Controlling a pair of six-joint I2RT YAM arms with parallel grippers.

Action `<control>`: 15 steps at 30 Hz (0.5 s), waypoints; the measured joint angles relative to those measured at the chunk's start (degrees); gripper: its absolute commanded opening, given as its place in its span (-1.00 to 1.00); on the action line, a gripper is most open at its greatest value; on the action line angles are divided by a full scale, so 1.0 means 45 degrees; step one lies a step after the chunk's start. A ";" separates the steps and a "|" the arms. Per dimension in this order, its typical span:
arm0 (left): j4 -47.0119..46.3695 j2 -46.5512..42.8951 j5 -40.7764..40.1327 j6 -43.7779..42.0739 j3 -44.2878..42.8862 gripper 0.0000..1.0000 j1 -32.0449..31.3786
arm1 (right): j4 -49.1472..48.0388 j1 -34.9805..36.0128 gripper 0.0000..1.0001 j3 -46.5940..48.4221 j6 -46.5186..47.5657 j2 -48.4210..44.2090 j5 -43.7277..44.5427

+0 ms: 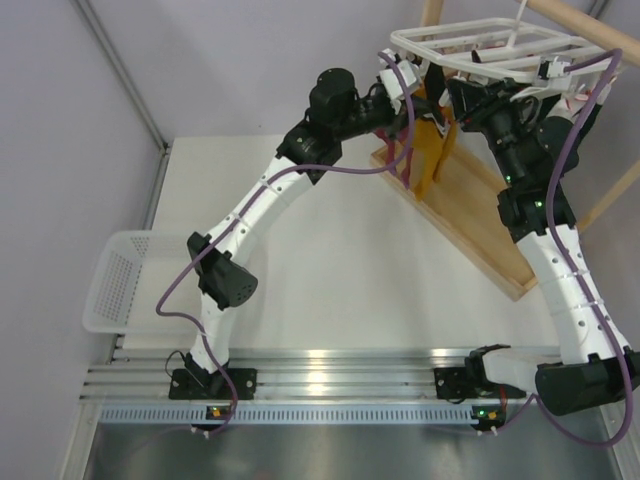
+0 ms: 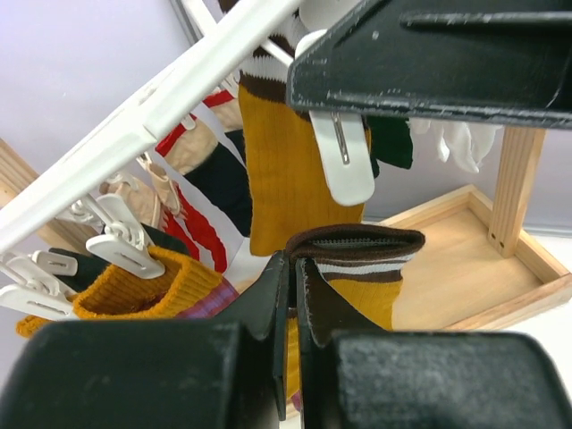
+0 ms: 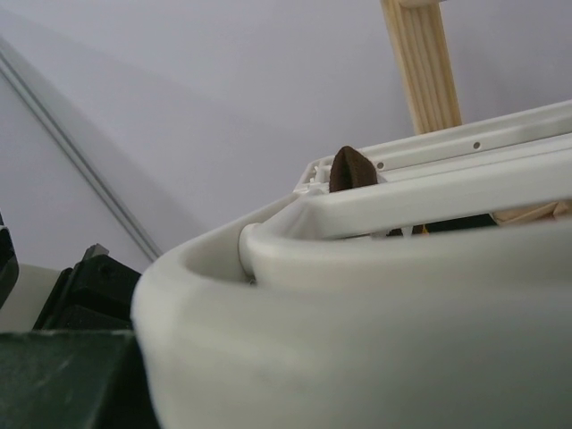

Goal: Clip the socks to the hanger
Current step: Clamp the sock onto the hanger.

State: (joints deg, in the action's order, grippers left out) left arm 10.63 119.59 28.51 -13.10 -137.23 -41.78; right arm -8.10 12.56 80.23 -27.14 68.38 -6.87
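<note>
The white hanger [image 1: 490,48] hangs at the back right from a wooden stand. One mustard sock [image 2: 286,170] hangs from a white clip [image 2: 347,165]. My left gripper [image 2: 293,273] is raised under the hanger's left end [image 1: 415,88], shut on the brown cuff of a second mustard sock [image 2: 366,273], which hangs below it [image 1: 432,150]. My right gripper [image 1: 465,98] is close against the hanger from the right. Its black finger [image 2: 429,54] shows just above the clip. In the right wrist view the hanger's frame [image 3: 357,322] fills the lower right of the picture and hides the jaws.
Other socks hang on the hanger: an orange ribbed one [image 2: 143,286], a red and white one [image 2: 192,214], black and white ones. The wooden stand's base tray [image 1: 480,230] lies below. A white mesh basket [image 1: 120,285] sits at the left table edge.
</note>
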 measured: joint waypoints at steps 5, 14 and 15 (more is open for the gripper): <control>-0.0199 0.0000 0.0141 0.0219 -0.0151 -1.00 -0.0019 | -0.0034 -0.0005 -1.00 -0.0049 0.0233 0.0010 -0.0078; -0.0350 0.0000 0.0272 0.0461 -0.0272 -1.00 -0.0073 | -0.0165 -0.0015 -1.00 -0.0262 0.0607 0.0015 -0.0146; -0.0359 0.0005 0.0272 0.0476 -0.0287 -1.00 -0.0073 | -0.0170 -0.0015 -1.00 -0.0262 0.0627 0.0015 -0.0160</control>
State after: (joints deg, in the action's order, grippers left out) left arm 9.02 119.61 29.74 -10.96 -138.52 -42.11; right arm -8.86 12.49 79.05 -24.32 68.45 -7.60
